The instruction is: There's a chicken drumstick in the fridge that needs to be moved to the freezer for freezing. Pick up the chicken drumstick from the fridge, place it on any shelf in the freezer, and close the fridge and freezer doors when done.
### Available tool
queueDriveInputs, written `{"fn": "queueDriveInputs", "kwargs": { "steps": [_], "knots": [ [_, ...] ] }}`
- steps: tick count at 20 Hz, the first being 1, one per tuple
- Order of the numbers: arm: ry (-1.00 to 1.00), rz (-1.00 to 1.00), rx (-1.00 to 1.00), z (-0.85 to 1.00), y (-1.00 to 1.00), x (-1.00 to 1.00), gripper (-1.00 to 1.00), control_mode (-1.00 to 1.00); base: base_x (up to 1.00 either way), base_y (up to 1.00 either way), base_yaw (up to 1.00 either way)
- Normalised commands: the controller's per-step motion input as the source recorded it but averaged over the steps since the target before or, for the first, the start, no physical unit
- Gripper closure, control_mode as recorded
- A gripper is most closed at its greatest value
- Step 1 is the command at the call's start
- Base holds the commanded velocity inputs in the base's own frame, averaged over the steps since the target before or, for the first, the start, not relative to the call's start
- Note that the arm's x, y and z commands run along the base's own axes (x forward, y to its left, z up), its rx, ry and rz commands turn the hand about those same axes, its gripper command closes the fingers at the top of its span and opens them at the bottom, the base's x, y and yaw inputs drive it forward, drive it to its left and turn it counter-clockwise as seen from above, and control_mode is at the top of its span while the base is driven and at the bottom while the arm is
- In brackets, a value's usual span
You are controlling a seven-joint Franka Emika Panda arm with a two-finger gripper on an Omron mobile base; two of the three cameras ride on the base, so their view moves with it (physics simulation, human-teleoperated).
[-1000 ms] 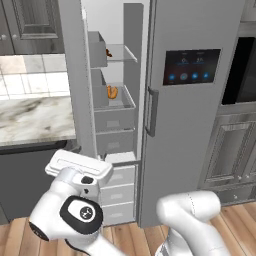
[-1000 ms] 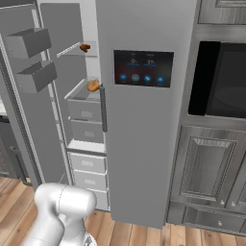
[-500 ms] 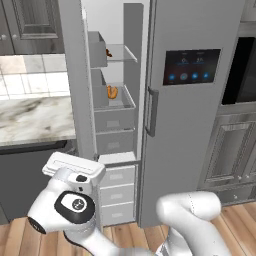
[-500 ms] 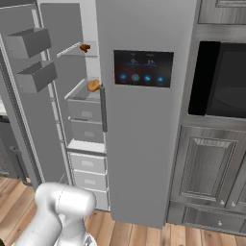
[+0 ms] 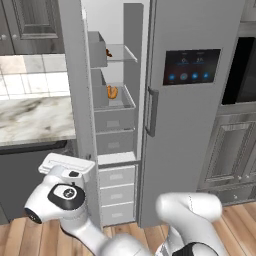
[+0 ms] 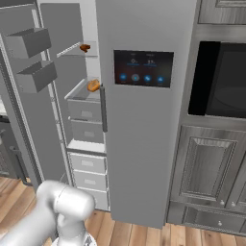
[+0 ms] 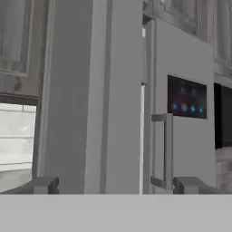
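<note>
claw [image 7: 117,186] spread wide and carrying nothing, its two tips low in the hand view, facing the outer side of the freezer door [image 7: 77,90], which stands open. we see the chicken drumstick [image 5: 108,52] lying on the top shelf [image 5: 122,56] of the freezer [image 5: 112,125], above the larger golden-orange food item [image 5: 113,92]. the fridge door [image 5: 192,110], with its dark panel, looks shut. so we judge the transfer done and only the freezer door left to close. what could go wrong from here: the arm sits low beside the bench [image 5: 30,120], close to the door's edge. a push that lands on that edge rather than on the flat face could slip off, or swing the door only part of the way. a hard shove might jolt the shelf, and the drumstick seems to rest near its front, so it could roll out or get caught by the door bins [image 6: 29,42]. against the earlier frame, the arm's hand and its dark joint in the left base view have drifted a little to the left and upward. the claw's spread, the food and both doors are unchanged.
</note>
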Motion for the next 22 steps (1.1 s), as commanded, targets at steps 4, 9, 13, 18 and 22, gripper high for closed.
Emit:
{"fn": "queueDriveInputs", "kwargs": {
  "steps": [4,9,13,18,22],
  "knots": [
    [0.04,0.00,0.00,-0.39,0.39,0.37,-1.00,-1.00,0.00,0.00,0.00],
    [0.02,0.00,0.00,-0.26,0.34,0.29,-1.00,-1.00,0.00,0.00,0.00],
    [0.00,0.00,0.00,-0.03,0.00,0.31,-1.00,-1.00,0.00,0.00,0.00],
    [0.01,0.00,0.00,-0.06,0.00,0.48,-1.00,-1.00,0.00,0.00,0.00],
    [0.01,0.00,0.00,-0.03,-0.03,0.47,-1.00,-1.00,0.00,0.00,0.00]
  ]
}}
